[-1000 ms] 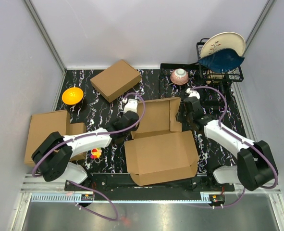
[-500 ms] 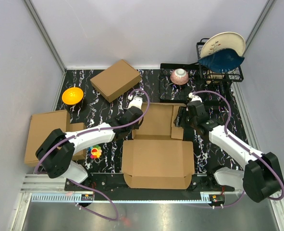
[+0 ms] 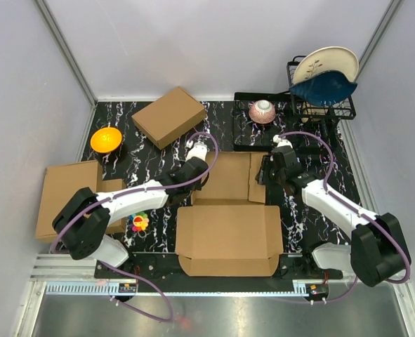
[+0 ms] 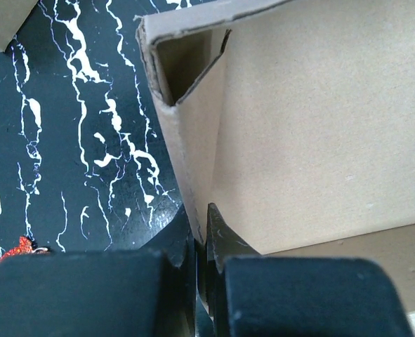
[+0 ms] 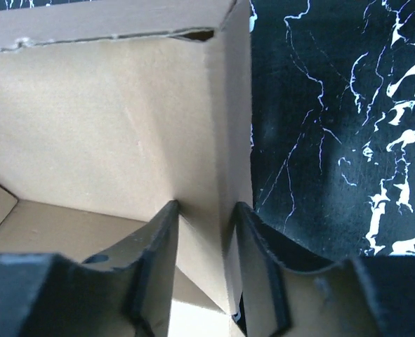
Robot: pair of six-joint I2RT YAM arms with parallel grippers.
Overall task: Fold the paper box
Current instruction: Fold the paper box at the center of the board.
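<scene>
**Q:** While both arms are on the paper box (image 3: 228,237), where does it lie, and what could go wrong?

**A:** Box is at centre of the top view, on the black marbled table (image 3: 133,151). Its big flat panel is toward the bottom of frame; the tray part, w/ raised side walls, sits just above it.
- Risk 1: each wall is held at one spot only. If one arm pulls w/o the other, the tray prob. skews, or a crease tears at a corner slit.
- Risk 2: the left pinch is shallow, on the wall's edge, so the cardboard may slip out under a twist or lift.
- Risk 3: the flat panel is unheld and could drag on the table & spring back.

**Q:** Arm poses & fingers?

**A:**
- Left gripper (image 4: 200,221): the arm is stretched diagonally from lower left to the box's left wall, w/ the wrist cam looking along that wall. Fingers are pressed almost together, pinching the wall's edge.
- Right gripper (image 5: 206,210): the arm rises from lower right, elbow bent, to the box's right wall. Fingers (image 5: 154,253) are part-way apart w/ the wall filling the gap between them, so it reads as clamped on the wall.
</scene>
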